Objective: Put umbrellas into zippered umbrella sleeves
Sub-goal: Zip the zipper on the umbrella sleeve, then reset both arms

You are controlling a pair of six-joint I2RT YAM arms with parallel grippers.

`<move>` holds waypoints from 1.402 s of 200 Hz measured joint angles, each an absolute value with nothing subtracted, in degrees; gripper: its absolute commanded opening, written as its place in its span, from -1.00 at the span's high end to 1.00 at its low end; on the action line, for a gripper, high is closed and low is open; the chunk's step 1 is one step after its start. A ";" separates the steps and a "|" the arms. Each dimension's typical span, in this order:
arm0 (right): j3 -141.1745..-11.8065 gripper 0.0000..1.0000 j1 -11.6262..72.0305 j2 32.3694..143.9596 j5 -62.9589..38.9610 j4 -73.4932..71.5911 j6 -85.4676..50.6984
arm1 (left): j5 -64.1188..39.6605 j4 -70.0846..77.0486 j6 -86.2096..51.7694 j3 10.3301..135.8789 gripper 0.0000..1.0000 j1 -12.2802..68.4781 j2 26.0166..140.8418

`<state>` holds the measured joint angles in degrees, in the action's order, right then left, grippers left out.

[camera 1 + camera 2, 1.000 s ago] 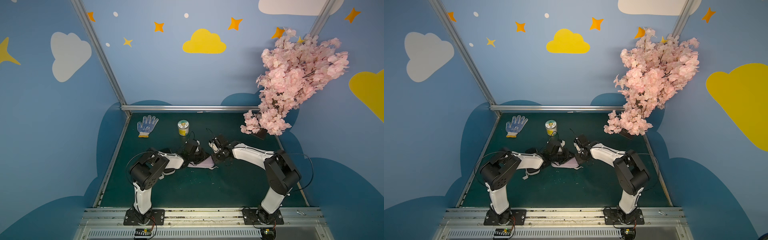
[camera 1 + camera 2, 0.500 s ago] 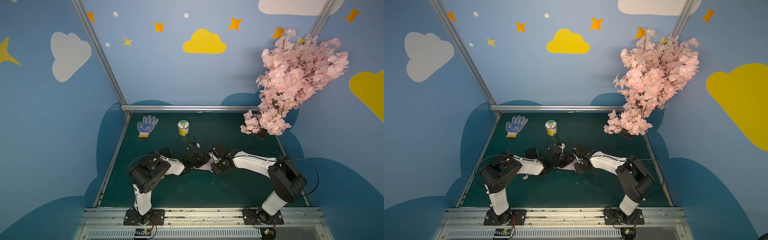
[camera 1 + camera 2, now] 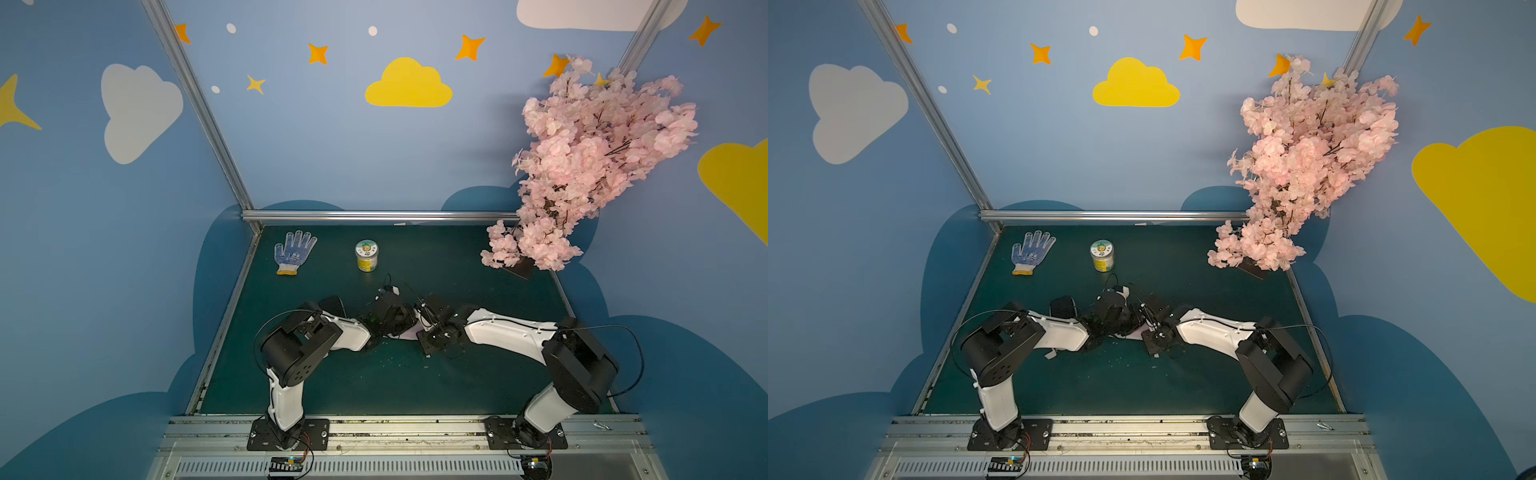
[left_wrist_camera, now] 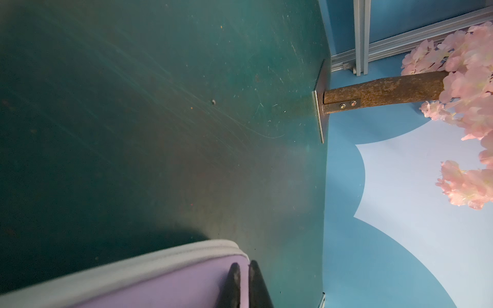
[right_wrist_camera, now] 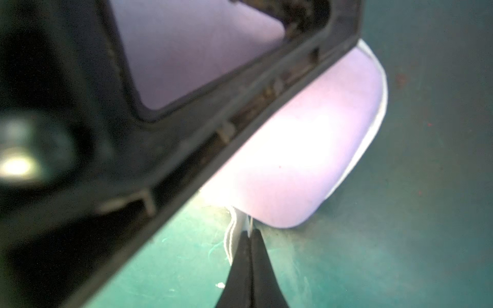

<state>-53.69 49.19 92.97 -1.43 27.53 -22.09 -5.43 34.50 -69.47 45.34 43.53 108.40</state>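
1. Right gripper [image 5: 249,234], right wrist view: its fingertips are pressed together on the soft grey pull strap [image 5: 233,234] at the corner of the lilac sleeve [image 5: 306,160]. The strap looks thin and slippery, so pinch it close to the zip.
2. Left wrist view: your left gripper [image 4: 244,268], nearly closed, lies over the sleeve's shell on the worktop [image 4: 160,133]. The shell looks light and semi-stiff; whether the gripper touches it is unclear.
3. Both top views: left arm [image 3: 345,336] and right arm [image 3: 507,336] reach low, and their wrists meet mid-worktop over the sleeve. No umbrella shows.

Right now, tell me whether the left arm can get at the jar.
Probably yes: the jar stands alone on open mat beyond the left gripper, nothing between. That gripper sits on the lilac sleeve and would have to leave it first.
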 measured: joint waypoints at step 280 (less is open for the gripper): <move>-32.80 -0.45 7.25 75.68 22.04 -12.14 -3.16 | 27.55 32.84 -6.76 15.57 -0.65 5.56 68.14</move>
<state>-32.80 7.25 75.68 22.04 -12.14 -3.16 27.55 32.84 -6.76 15.57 5.56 68.14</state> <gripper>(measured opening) 0.705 0.748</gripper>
